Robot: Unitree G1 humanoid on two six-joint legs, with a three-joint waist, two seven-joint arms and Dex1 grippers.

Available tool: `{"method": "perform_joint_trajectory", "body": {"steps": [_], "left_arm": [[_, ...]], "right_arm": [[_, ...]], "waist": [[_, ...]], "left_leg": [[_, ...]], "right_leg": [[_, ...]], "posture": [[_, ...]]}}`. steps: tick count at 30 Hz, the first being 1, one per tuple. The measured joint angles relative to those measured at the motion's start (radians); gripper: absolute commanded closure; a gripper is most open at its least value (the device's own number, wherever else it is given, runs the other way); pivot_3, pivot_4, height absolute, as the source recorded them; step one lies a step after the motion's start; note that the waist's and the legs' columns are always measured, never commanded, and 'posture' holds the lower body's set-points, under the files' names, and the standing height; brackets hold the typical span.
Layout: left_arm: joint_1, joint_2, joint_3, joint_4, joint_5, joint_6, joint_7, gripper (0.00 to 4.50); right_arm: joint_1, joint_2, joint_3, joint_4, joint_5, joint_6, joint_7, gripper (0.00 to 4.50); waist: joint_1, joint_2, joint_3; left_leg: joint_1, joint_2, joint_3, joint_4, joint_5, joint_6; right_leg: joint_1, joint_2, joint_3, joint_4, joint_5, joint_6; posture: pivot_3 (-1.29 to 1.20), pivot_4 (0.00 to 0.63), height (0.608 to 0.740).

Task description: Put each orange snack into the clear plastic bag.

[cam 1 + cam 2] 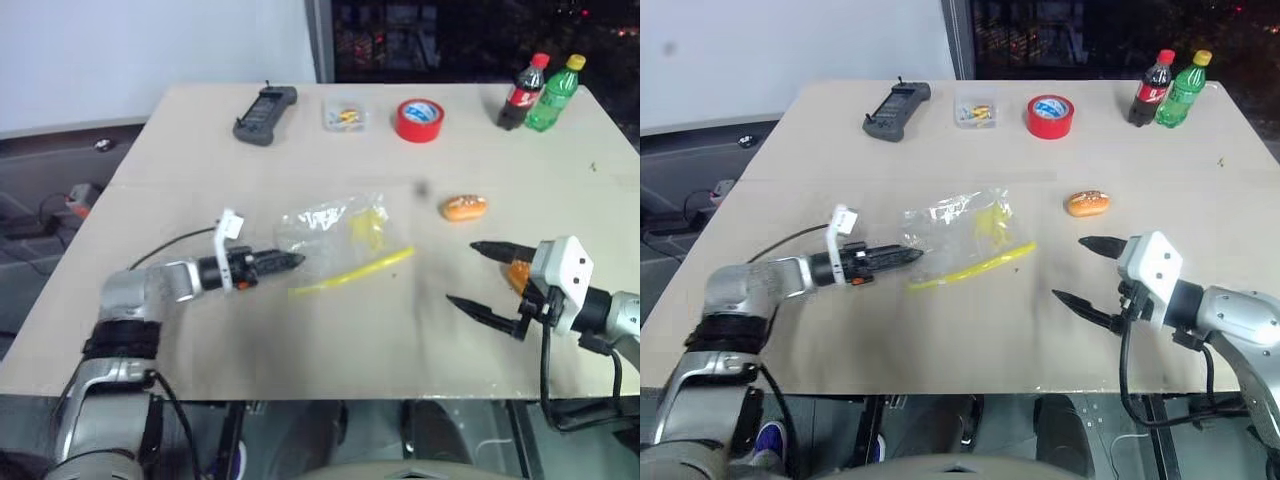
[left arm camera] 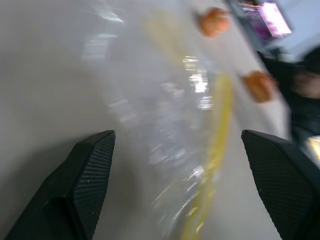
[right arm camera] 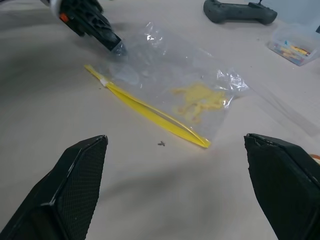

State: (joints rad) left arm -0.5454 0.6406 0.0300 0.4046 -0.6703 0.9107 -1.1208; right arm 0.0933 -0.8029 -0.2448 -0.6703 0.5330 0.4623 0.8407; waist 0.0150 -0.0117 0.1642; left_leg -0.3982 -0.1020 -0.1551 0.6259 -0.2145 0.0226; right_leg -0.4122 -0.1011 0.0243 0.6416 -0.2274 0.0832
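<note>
Left eye view: we see both grippers unclenched, empty; left gripper (image 1: 290,262) may shove the clear plastic bag (image 1: 335,228) sideways.

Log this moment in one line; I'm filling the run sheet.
left end effector: open, at crinkly clear plastic bag | right end effector: open, empty | glossy orange snacks: on table

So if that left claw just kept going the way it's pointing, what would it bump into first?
Most likely the clear plastic bag. The left gripper, its jaws open, points across the table at the bag's near corner, right at its edge. Whether it already touches the plastic is unclear.
</note>
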Motion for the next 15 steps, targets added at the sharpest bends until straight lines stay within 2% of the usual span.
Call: {"method": "perform_joint_trajectory", "body": {"steps": [2,4,5,6,10,11,13,14,15], "left_arm": [[-0.056,-0.049,-0.018,0.078,0.016,0.007,-0.028,0.22],[-0.085,-0.077,-0.024,0.112,0.027,0.010,-0.027,0.73],[-0.124,-0.120,-0.016,0.168,0.031,0.025,-0.007,1.16],[-0.127,-0.126,-0.015,0.175,0.031,0.027,-0.004,1.44],[-0.147,-0.188,0.010,0.235,0.019,0.107,0.013,3.05],[-0.151,-0.192,0.018,0.235,0.016,0.115,0.013,3.68],[-0.162,-0.193,0.021,0.236,0.012,0.135,0.016,3.88],[-0.181,-0.203,0.083,0.240,-0.031,0.246,0.038,4.24],[-0.182,-0.204,0.084,0.240,-0.032,0.249,0.039,4.40]], "right_arm": [[0.039,0.000,-0.017,-0.018,0.001,0.007,-0.006,0.00],[0.049,0.000,-0.023,-0.028,0.002,0.009,-0.009,0.00],[0.067,0.000,-0.042,-0.043,0.004,0.011,-0.018,0.00],[0.070,0.000,-0.044,-0.046,0.004,0.012,-0.019,0.00],[0.128,0.017,-0.060,-0.097,0.002,0.012,-0.046,0.00],[0.132,0.022,-0.060,-0.103,0.000,0.012,-0.051,0.00],[0.133,0.024,-0.060,-0.113,-0.003,0.012,-0.063,0.00],[0.105,0.032,0.024,-0.138,-0.123,-0.019,-0.130,0.00],[0.104,0.033,0.027,-0.138,-0.127,-0.020,-0.132,0.00]], "waist": [[0.001,0.000,0.000],[0.000,0.000,0.000],[0.002,0.000,0.000],[0.001,0.000,0.000],[-0.005,0.000,0.000],[-0.005,0.000,0.000],[-0.005,0.000,0.000],[-0.005,0.000,0.000],[-0.004,0.000,0.000]], "left_leg": [[0.000,0.000,-0.001,0.001,0.000,0.000],[0.000,0.000,-0.001,0.003,0.000,0.000],[0.000,0.000,-0.001,0.005,0.000,0.000],[0.000,0.000,-0.001,0.005,0.000,0.000],[0.000,0.000,-0.001,0.005,0.000,0.000],[0.000,0.000,-0.001,0.005,0.000,0.000],[0.000,0.000,-0.001,0.005,0.000,0.000],[0.000,0.000,-0.001,0.006,0.000,0.000],[0.000,0.000,-0.001,0.007,0.000,0.000]], "right_leg": [[0.000,0.000,0.000,0.000,0.000,0.000],[0.001,0.000,-0.001,0.001,0.000,0.000],[0.002,0.000,-0.001,0.001,0.000,0.002],[0.002,0.000,-0.001,0.001,0.000,0.002],[0.001,0.000,0.000,0.002,-0.001,0.004],[0.001,0.001,0.000,0.002,0.000,0.004],[0.001,0.000,0.000,0.002,0.000,0.004],[0.001,0.001,0.000,0.003,-0.001,0.005],[0.001,0.001,0.000,0.003,-0.001,0.006]], "posture": [[0.00,0.150,0.740],[0.00,0.150,0.740],[0.00,0.150,0.740],[0.00,0.150,0.740],[0.00,0.150,0.740],[0.00,0.150,0.740],[0.00,0.150,0.740],[0.00,0.150,0.740],[0.00,0.150,0.740]]}}
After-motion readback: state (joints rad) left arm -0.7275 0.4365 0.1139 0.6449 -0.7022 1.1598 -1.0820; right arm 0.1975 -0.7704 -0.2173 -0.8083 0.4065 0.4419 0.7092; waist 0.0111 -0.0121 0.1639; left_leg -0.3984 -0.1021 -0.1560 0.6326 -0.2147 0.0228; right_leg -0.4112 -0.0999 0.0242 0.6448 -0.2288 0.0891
